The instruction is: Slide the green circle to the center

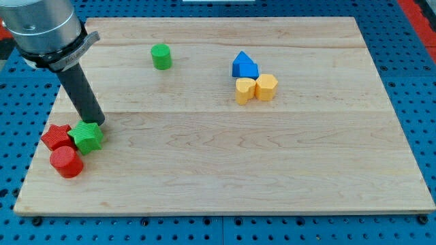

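The green circle [161, 56] is a small green cylinder standing alone near the view's top, left of the middle of the wooden board [225, 170]. My tip [96, 124] is far from it, down at the view's left, touching the top edge of a green star-shaped block [86, 137]. The rod rises from the tip toward the view's upper left to the arm's grey wrist.
A red star [57, 137] lies just left of the green star, and a red cylinder [66, 162] sits below them. At the upper middle-right, two blue blocks [244, 66] touch a yellow heart-like block [244, 90] and a yellow hexagon [266, 87].
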{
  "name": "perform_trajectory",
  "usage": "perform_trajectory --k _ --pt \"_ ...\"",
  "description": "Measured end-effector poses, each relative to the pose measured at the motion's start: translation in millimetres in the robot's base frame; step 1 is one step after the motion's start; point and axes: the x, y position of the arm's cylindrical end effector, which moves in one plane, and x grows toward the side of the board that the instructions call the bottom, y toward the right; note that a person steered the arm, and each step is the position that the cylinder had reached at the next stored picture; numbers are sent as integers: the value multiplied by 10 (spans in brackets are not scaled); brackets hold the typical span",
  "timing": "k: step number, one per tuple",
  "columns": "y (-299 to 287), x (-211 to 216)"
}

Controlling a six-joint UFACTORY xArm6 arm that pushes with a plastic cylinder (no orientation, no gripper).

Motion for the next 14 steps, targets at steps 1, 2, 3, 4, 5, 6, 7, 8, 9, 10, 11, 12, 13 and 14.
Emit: perform_trajectory --k 1,2,3,4,5,6,7,8,9,10,11,12,13,14 --pt "163 -10" --pt "696 -212" --pt "1131 -602" --pt "1492 -1032" --pt "1683 -1497" --pt "1705 -2027" --pt "1665 -2295" --pt "1634 -2341" --pt "1198 -2124" --pt "929 -1714" --pt "925 -1611" --pt "924 -1611" --pt "687 -1528" --pt "454 -1367"
